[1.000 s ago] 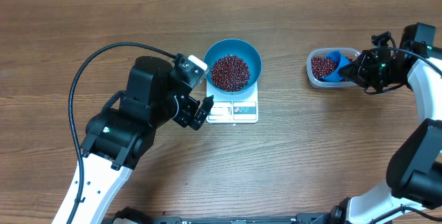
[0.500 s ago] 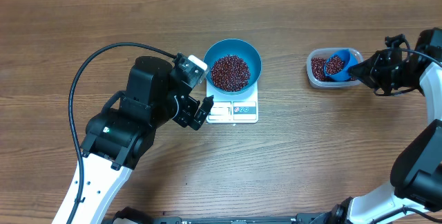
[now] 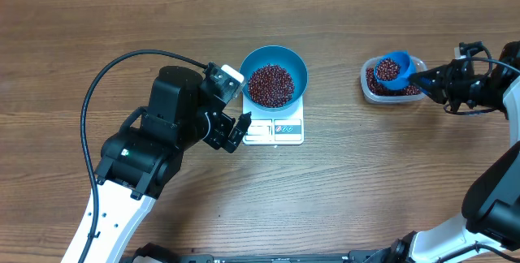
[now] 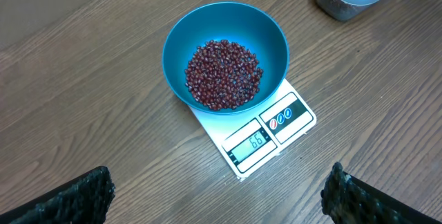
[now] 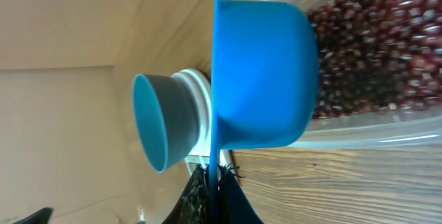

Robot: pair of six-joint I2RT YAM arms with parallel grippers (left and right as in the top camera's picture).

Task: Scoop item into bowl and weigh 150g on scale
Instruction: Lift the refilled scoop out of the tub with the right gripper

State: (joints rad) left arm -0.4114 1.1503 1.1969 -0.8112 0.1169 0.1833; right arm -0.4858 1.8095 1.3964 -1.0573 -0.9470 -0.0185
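Note:
The blue bowl (image 3: 294, 58) stands on the white scale (image 3: 280, 131) and holds a pile of red-brown beans (image 3: 270, 84). From the left wrist, the bowl (image 4: 181, 36) with its beans (image 4: 224, 73) sits on the scale (image 4: 286, 117), whose display is lit. My left gripper (image 3: 236, 105) hovers open just left of the scale, its fingertips (image 4: 93, 189) wide apart over bare wood. My right gripper (image 3: 435, 80) is shut on the handle of a small blue scoop (image 3: 392, 69) filled with beans, held over the clear tub (image 3: 372, 92). The right wrist view shows the scoop (image 5: 262, 79) from below.
The clear tub (image 5: 366, 124) holds more beans (image 5: 373, 51) at the right of the table. A black cable (image 3: 122, 62) loops over the left arm. Bare wood surrounds the scale.
The right gripper has raised the scoop out of the tub's beans and levelled it, now full. The left arm, bowl and scale have not moved.

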